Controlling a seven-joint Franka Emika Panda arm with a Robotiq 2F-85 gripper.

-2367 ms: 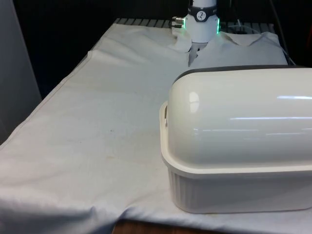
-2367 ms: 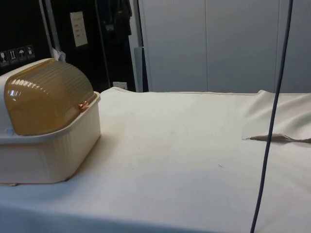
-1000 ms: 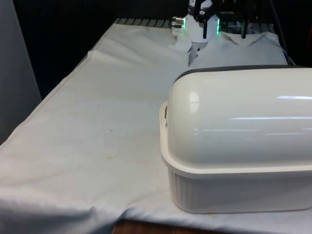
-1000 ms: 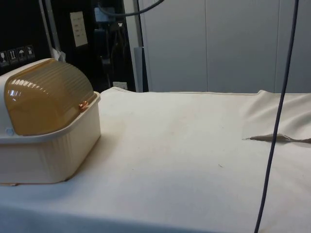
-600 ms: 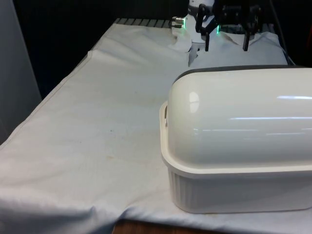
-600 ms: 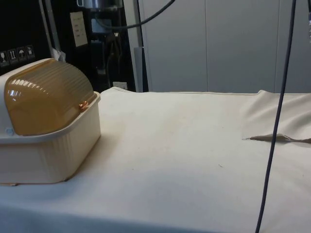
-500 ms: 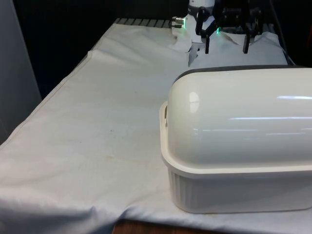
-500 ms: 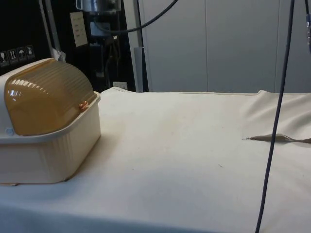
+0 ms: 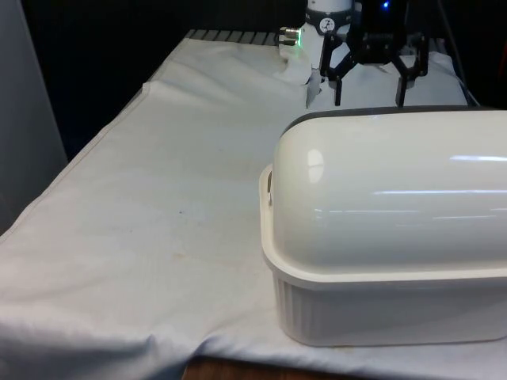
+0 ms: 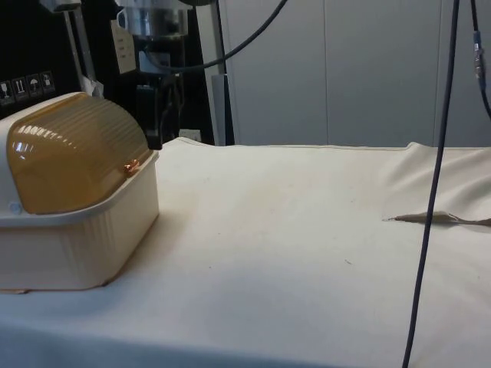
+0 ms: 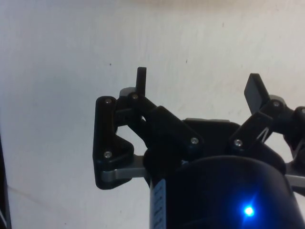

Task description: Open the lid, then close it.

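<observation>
Bread box (image 9: 388, 229) at the counter's near end, on the front view's right, cream ribbed base under a glossy domed back turned to that camera. Lid (image 10: 73, 153) shut: amber, ribbed, rolled down to the base's rim in the side view, a small copper-coloured handle (image 10: 132, 165) at its lower front edge. Claw (image 9: 368, 101) hanging above the cloth (image 9: 158, 198) just behind the box in the front view, on the lid's side, touching neither lid nor base. Spread wide, both black fingers (image 9: 338, 89) pointing down and well apart, nothing between them. Seen from the side as a dark shape (image 10: 151, 115) just beyond the box's front, near the handle's height but apart from it. In the wrist view, claw (image 11: 198, 86) wide over bare white cloth (image 11: 57, 57), fingertips (image 11: 141, 78) clear of everything. White cloth wrinkled along the near edge, folded up at the far corner. Dark cable (image 10: 430, 192) hanging down in the side view.
</observation>
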